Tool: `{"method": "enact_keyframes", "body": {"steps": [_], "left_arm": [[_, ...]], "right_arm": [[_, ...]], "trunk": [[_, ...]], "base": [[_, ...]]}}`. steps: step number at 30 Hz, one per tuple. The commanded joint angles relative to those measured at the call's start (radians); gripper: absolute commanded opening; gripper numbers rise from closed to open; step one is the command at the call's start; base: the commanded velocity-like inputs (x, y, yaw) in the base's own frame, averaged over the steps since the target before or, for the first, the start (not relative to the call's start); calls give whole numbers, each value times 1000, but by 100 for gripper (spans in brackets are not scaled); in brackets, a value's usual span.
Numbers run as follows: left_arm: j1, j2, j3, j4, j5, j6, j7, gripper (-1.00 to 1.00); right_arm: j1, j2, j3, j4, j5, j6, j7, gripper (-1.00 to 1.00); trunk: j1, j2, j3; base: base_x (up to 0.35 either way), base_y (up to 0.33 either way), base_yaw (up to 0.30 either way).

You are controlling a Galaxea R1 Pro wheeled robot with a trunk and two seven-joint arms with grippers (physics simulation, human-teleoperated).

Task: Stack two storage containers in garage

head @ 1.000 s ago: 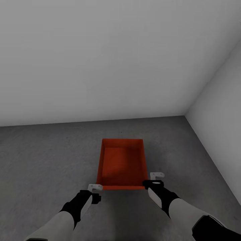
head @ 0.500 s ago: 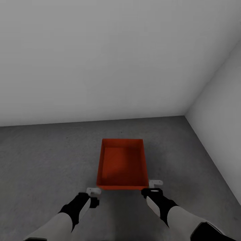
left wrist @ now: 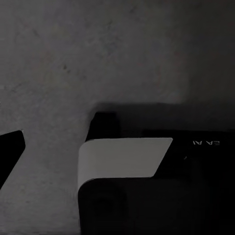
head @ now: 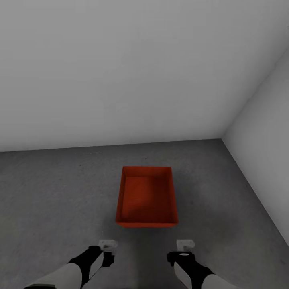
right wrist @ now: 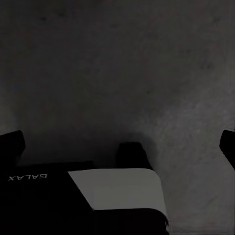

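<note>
Head view, container: one red-orange storage container (head: 147,196) sits on the floor (head: 56,188), at the lower centre of the frame, open side up, nothing inside it.
Head view, stacking: I cannot tell whether this is a single bin or two nested together; I see one rim and one inner bottom.
Head view, room: plain white walls (head: 120,72) meet in a corner at the right of the frame; the floor is dark grey and speckled, so this is the garage.
Head view, my left hand (head: 107,243): low in the frame, left of centre, just below the container's near left corner and apart from it. It holds nothing; how wide it stands I cannot tell from here.
Head view, my right hand (head: 185,243): low in the frame, right of centre, below the container's near right corner, also apart from it and holding nothing.
Left wrist view: the grey floor (left wrist: 98,54) fills the upper frame; dark fingers (left wrist: 10,149) show at the left edge and near centre, spread wide with only floor between them.
Right wrist view: the same grey floor (right wrist: 122,63); dark fingers (right wrist: 11,144) at both side edges, spread wide, nothing gripped.
</note>
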Motion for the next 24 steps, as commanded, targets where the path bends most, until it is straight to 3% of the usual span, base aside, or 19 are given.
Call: {"method": "enact_keyframes", "body": {"steps": [1, 10, 20, 24], "left_arm": [[0, 3, -1, 1, 6, 4, 4, 100], [0, 19, -2, 39, 22, -3, 3, 100], [0, 21, -1, 89, 25, -7, 1, 100], [1, 35, -2, 98, 24, -46, -2, 100]], "right_arm": [[5, -1, 9, -2, -5, 7, -7, 100], [81, 0, 9, 13, -5, -55, -8, 100], [92, 26, 9, 132, -5, -88, 1, 100], [96, 30, 9, 192, -5, -123, 50, 100]], "trunk": [[0, 0, -1], [0, 0, 10], [0, 0, 25], [0, 0, 32]], "base": [[0, 0, 0], [0, 0, 0], [0, 0, 0], [0, 0, 0]]}}
